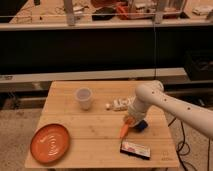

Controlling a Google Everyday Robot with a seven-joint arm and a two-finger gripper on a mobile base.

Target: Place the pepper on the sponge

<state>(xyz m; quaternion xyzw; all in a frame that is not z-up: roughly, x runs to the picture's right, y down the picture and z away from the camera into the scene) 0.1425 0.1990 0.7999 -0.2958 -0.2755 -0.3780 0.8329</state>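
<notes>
The pepper is a slim orange cone that slants down to the left, its point close to the wooden table. Its thick end sits in my gripper, which is partly open at the end of the white arm reaching in from the right. The sponge, a small dark blue block, lies on the table just right of the pepper and partly under the gripper. Pepper and sponge are side by side; I cannot tell whether they touch.
A white cup stands at the table's middle back. An orange plate lies at the front left. A flat black-and-white box lies in front of the sponge. Small white items sit behind the gripper. Dark shelving runs behind the table.
</notes>
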